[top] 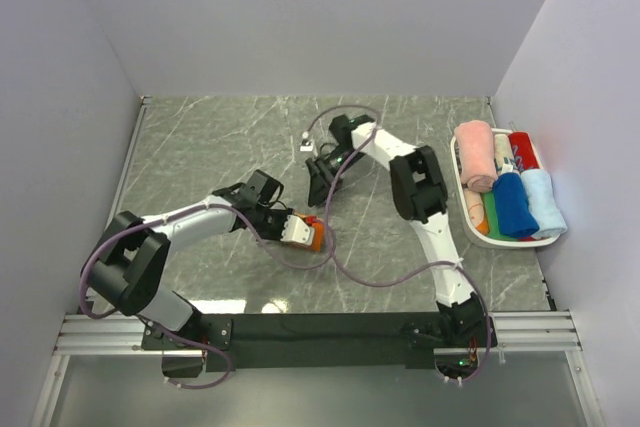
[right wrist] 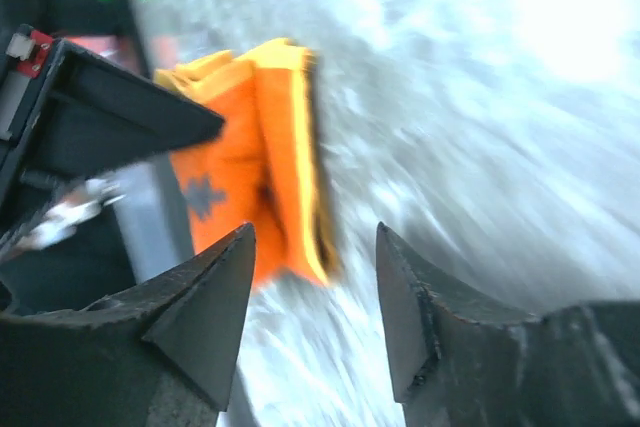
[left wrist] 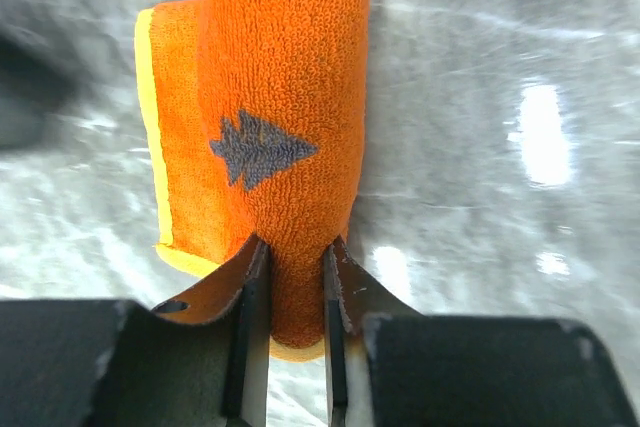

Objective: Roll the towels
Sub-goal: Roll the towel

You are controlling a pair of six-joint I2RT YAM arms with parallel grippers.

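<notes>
An orange towel (left wrist: 285, 67) with a yellow edge and a small grey tree-shaped mark lies rolled on the marble table. My left gripper (left wrist: 293, 247) is shut on the near end of the roll. From above, the towel (top: 316, 237) shows at the tip of the left gripper (top: 296, 229), near the table's middle. My right gripper (top: 320, 187) hovers just behind it, open and empty. In the right wrist view the towel (right wrist: 245, 157) is blurred, ahead and left of the open right gripper (right wrist: 315, 237). The grey-and-orange "Happy" lettering is not visible.
A white oval basket (top: 455, 152) at the right edge holds rolled towels: pink (top: 476, 152), red (top: 521, 150), blue (top: 513, 205), pale blue (top: 543, 202), green (top: 493, 217). White walls enclose the table. Cables loop across its middle.
</notes>
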